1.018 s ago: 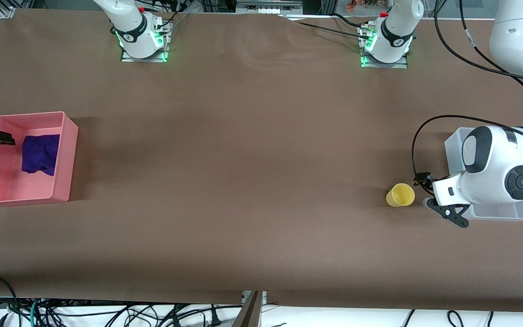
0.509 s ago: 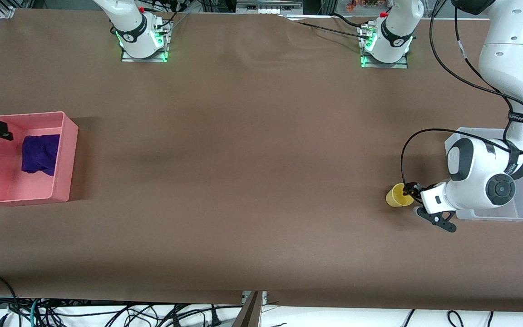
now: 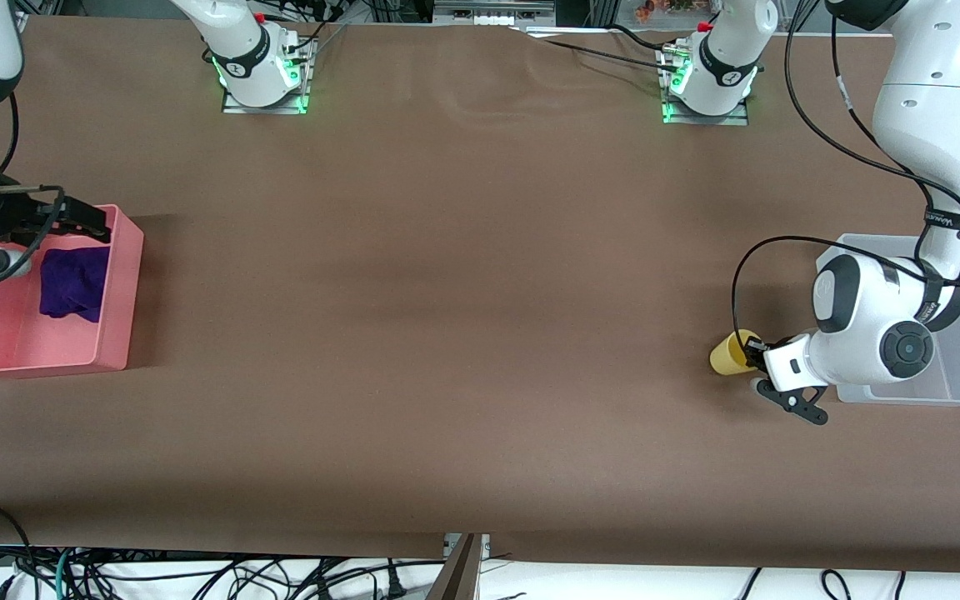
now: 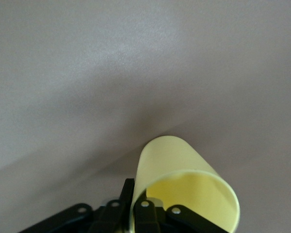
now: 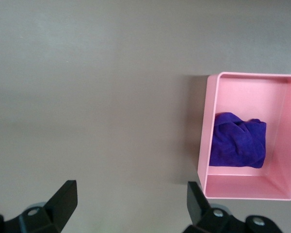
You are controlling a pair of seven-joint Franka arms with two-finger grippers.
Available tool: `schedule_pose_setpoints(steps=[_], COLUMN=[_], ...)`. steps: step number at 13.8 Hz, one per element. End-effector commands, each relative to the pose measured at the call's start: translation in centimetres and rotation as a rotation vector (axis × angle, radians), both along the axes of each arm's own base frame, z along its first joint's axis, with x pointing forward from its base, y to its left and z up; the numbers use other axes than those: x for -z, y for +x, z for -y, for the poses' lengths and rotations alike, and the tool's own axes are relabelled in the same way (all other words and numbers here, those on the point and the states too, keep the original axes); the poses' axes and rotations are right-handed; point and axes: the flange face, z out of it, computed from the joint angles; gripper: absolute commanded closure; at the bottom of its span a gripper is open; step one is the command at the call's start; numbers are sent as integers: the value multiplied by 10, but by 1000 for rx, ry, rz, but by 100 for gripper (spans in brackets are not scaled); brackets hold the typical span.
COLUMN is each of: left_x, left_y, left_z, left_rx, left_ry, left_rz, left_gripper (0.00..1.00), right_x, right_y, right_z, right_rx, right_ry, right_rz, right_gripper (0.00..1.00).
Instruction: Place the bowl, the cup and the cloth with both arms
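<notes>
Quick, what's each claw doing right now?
Left claw: shut on the yellow cup.
Right claw: open, holding nothing, high up beside the pink bin.

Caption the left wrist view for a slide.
Left tool pinching the wall of the tilted yellow cup, one finger inside its mouth, above the brown table.

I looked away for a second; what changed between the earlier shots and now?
The left gripper closed in on the cup and now pinches its wall, tilting it. The right gripper swung up beside the pink bin. The cloth stayed in the bin.
</notes>
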Motion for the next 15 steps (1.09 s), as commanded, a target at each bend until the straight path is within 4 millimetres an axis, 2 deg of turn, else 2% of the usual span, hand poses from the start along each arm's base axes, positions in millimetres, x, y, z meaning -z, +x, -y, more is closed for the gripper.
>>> schedule_pose_setpoints(steps=[1,2,3,5,7,9,10,11,13,15], left_x=[-11,-26,-51,-83,-112,-131,-138,-143,-144,-143], left_y=[1,-2,-2,-6,-15,-27,-30,-33,-42,-43], left_z=[-5,-3,-1,-9,-41,-61,-77,-101,-162,-201], left_rx=[-9,-7,-21,-30,-61,-26,32,91,159,227], left_ry=[-5,-8,-28,-42,-32,-22,-11,33,89,131], left_rz=[-10,-36,-44,-120,-190,-226,-218,-212,-210,-165], left_gripper=[100,100,100,100,100,100,100,100,100,100], right_x=[-21,-32,-41,-51,-55,-58,-57,-57,-58,-56], right_y=[-11,-15,-17,-22,-25,-28,-27,-28,-29,-30], right_z=[-2,-3,-3,0,4,6,15,25,23,21], right_rx=[-11,-11,-13,-8,0,15,35,68,78,73], right_ry=[-42,-44,-45,-49,-43,-41,-18,25,31,26], right_rz=[23,45,70,86,89,91,89,87,84,67], right_gripper=[0,0,0,0,0,0,0,0,0,0])
